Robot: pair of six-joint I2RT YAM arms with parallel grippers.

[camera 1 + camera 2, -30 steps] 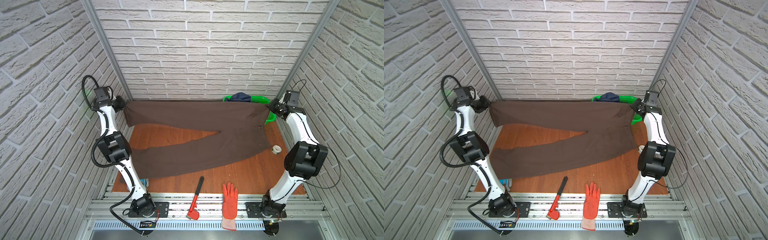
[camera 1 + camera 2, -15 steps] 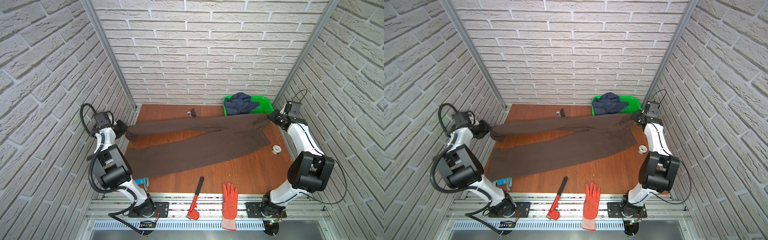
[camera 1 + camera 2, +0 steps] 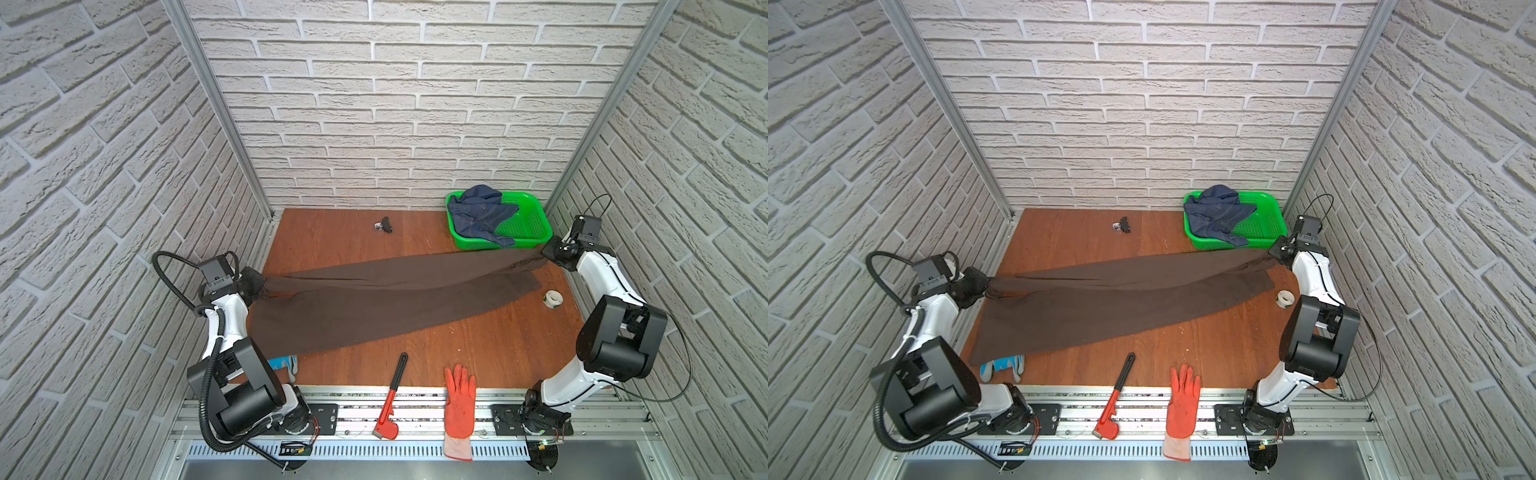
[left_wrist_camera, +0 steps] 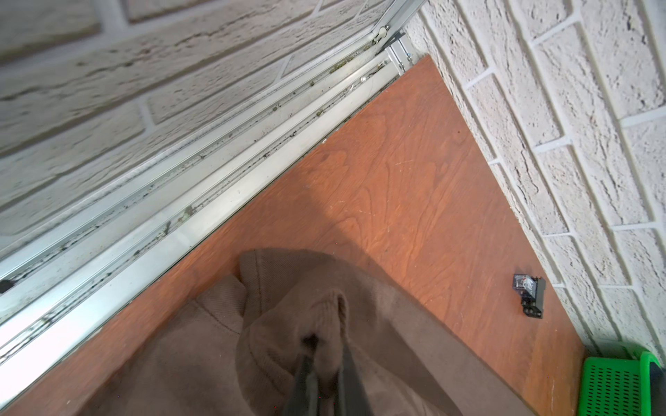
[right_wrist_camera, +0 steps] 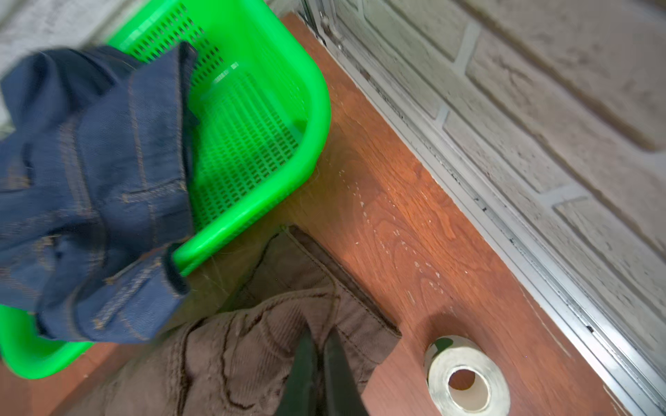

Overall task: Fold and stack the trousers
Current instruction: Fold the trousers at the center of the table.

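Observation:
The dark brown trousers (image 3: 374, 301) (image 3: 1100, 305) stretch across the wooden table from left to right. One leg lies flat. The other leg is pulled taut just above it, held at both ends. My left gripper (image 3: 259, 284) (image 3: 984, 286) is shut on the hem end at the table's left edge; the left wrist view shows cloth (image 4: 201, 360) bunched between its closed jaws (image 4: 326, 360). My right gripper (image 3: 546, 255) (image 3: 1273, 255) is shut on the waistband end near the basket; in the right wrist view the fabric (image 5: 234, 360) is pinched between its jaws (image 5: 320, 345).
A green basket (image 3: 536, 210) with blue jeans (image 3: 478, 208) stands at the back right. A tape roll (image 3: 552, 298) lies right of the waistband. A red wrench (image 3: 392, 399), an orange glove (image 3: 459, 399) and a blue glove (image 3: 286, 363) lie along the front edge. A small black part (image 3: 384, 225) sits at the back.
Both arms have come down and forward with the held trouser leg. It hung spread high at the back; now it is drawn into a narrow band low over the other leg.

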